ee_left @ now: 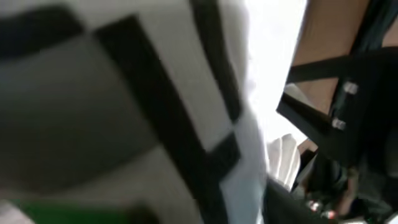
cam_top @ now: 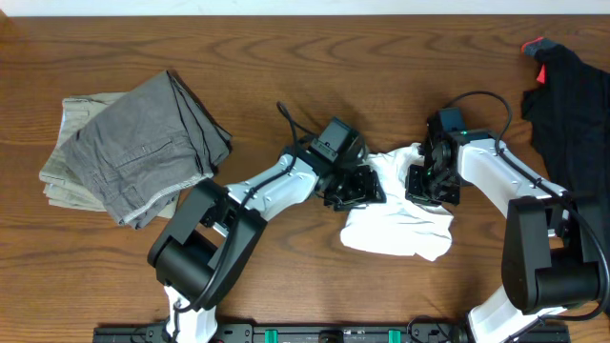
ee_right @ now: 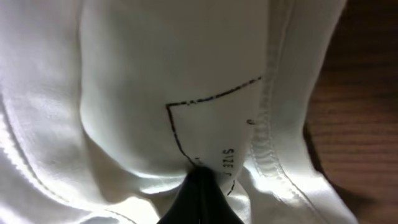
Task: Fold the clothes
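Only "SIZE" readable: printed sideways in black-outlined neck label (ee_right: 217,127) on white T-shirt (ee_right: 124,74), just above right claw (ee_right: 200,182). Nothing else legible.

a dark brown wooden desk (cam_top: 286,57) fills nearly the whole overhead view, its grain running in long wavy bands from side to side. along the far edge a thin pale strip (cam_top: 286,6) shows beyond the wood, too narrow to tell whether wall or floor. the light is soft and even, with only faint shadows on the desk.
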Controlling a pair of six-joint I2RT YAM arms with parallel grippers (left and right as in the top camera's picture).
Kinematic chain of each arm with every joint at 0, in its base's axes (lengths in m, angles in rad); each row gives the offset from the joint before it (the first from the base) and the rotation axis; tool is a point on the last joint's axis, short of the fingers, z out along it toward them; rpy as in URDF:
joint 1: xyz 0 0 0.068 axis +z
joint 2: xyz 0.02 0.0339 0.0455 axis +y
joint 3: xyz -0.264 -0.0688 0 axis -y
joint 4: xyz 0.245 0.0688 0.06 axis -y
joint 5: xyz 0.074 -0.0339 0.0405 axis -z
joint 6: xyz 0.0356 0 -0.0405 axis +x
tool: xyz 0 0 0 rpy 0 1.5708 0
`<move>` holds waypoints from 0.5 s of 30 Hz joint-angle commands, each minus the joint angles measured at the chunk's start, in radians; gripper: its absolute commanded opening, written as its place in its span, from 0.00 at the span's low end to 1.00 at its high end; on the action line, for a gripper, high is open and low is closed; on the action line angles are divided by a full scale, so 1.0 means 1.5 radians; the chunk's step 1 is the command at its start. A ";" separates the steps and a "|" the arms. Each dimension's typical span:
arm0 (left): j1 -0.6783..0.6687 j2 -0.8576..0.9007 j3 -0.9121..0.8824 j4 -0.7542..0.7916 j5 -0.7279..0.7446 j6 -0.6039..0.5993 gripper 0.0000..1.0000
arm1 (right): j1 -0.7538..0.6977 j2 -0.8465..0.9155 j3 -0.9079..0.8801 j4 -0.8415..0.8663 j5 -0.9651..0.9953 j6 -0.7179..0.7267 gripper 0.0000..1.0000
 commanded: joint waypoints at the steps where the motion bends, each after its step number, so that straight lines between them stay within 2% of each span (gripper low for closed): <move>1: -0.011 0.009 -0.002 0.015 -0.018 0.011 0.38 | 0.001 0.023 -0.008 -0.002 -0.006 0.009 0.01; 4: -0.011 0.006 -0.002 0.009 -0.018 0.088 0.06 | -0.003 0.020 -0.007 -0.001 -0.006 0.005 0.01; 5: -0.011 0.003 -0.002 -0.003 -0.023 0.131 0.06 | -0.006 0.016 -0.006 -0.007 -0.008 -0.004 0.01; 10: 0.006 -0.044 0.010 -0.096 -0.066 0.238 0.06 | -0.056 -0.041 0.022 -0.076 -0.011 -0.034 0.04; 15: 0.070 -0.146 0.041 -0.160 -0.089 0.349 0.06 | -0.121 -0.150 0.037 -0.097 -0.049 -0.049 0.09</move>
